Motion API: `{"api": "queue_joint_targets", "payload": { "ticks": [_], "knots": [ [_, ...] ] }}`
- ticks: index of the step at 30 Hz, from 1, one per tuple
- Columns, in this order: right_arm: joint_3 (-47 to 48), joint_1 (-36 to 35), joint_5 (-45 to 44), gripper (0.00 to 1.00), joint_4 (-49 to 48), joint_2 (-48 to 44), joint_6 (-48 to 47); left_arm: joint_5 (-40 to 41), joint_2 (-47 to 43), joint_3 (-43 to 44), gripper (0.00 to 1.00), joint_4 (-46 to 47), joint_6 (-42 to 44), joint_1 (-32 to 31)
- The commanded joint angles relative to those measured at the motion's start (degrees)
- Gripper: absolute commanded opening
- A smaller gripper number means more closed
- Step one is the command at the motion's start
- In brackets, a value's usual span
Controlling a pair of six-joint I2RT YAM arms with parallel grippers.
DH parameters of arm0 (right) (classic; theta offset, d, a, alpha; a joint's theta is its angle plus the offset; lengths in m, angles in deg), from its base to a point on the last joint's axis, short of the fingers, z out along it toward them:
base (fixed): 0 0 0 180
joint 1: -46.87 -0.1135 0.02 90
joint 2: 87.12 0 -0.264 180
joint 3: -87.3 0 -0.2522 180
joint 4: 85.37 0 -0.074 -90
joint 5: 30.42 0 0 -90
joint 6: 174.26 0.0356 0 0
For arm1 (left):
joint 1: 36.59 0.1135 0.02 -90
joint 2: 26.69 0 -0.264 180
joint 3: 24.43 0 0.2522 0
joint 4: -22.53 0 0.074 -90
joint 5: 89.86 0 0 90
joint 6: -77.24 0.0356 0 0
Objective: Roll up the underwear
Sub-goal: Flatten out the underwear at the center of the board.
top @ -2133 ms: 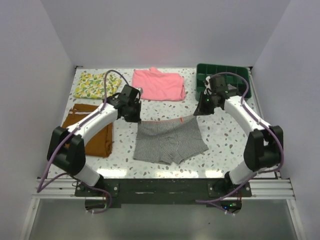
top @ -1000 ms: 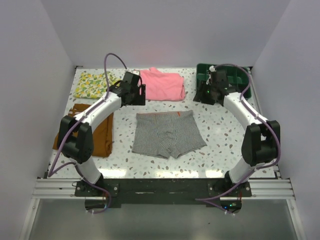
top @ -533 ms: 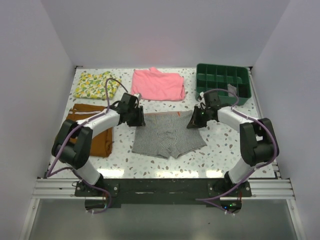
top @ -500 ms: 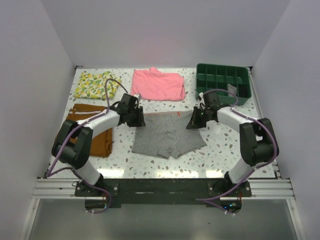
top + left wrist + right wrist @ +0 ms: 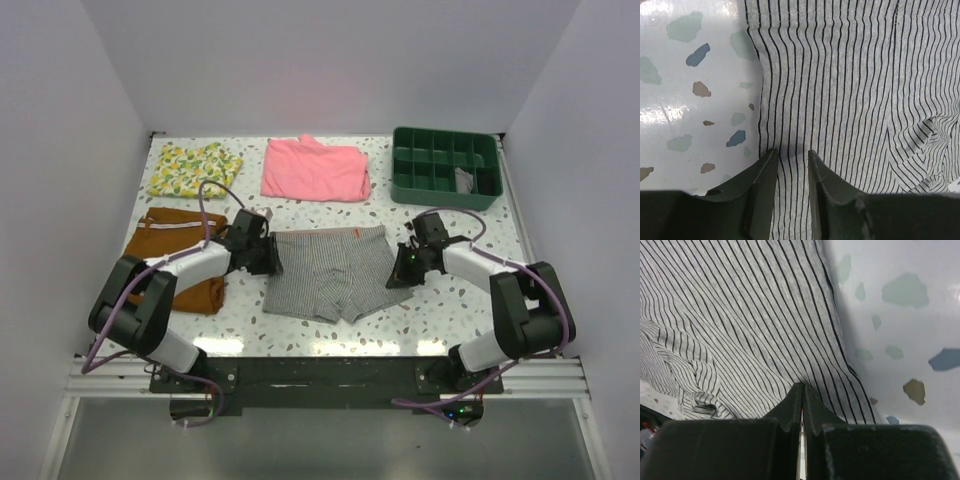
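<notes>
The grey-and-white striped underwear lies flat on the speckled table, waistband at the far side with a thin reddish mark. My left gripper is low at its left edge. In the left wrist view the fingers stand a narrow gap apart with flat striped fabric showing between them. My right gripper is low at the underwear's right edge. In the right wrist view it is shut, and the striped fabric rises in a small tent to its tips.
Rust-brown shorts lie left of the left arm. A pink folded garment and a yellow patterned cloth lie at the back. A green compartment tray stands at the back right. Walls close three sides.
Both grippers came down from above the table's far part to the waistband corners, then moved nearer along the underwear's left and right edges. The underwear has shifted slightly.
</notes>
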State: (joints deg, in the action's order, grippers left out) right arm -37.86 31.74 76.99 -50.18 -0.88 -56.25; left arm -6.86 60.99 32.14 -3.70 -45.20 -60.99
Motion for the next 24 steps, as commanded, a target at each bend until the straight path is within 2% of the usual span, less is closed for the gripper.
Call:
{"api": "queue_joint_targets", "payload": {
  "ticks": [1,4,10,16,21,24],
  "knots": [
    [-2.84,-0.68,-1.24,0.0,1.42,-4.4,1.26,1.56,-1.98,-1.23,0.35,-2.73,-0.69,-0.12],
    [-3.2,-0.68,-0.36,0.0,0.72,-6.42,1.78,2.08,-2.6,0.43,0.37,-2.91,-0.16,-0.21],
    [7.84,-0.68,-4.13,0.03,1.6,-7.14,2.05,4.19,-1.55,12.9,0.48,-7.57,2.82,-0.21],
    [24.1,-0.6,-4.32,0.01,1.25,6.73,0.73,2.62,5.38,22.49,0.51,-8.98,3.71,-0.21],
    [30.46,-0.6,-1.68,0.0,0.45,16.14,0.99,0.86,8.21,23.03,0.5,-7.83,3.18,-0.21],
    [30.9,-0.68,-1.41,0.0,0.28,17.74,1.17,0.06,8.56,21.54,0.5,-7.04,2.83,-0.21]
  ]
}}
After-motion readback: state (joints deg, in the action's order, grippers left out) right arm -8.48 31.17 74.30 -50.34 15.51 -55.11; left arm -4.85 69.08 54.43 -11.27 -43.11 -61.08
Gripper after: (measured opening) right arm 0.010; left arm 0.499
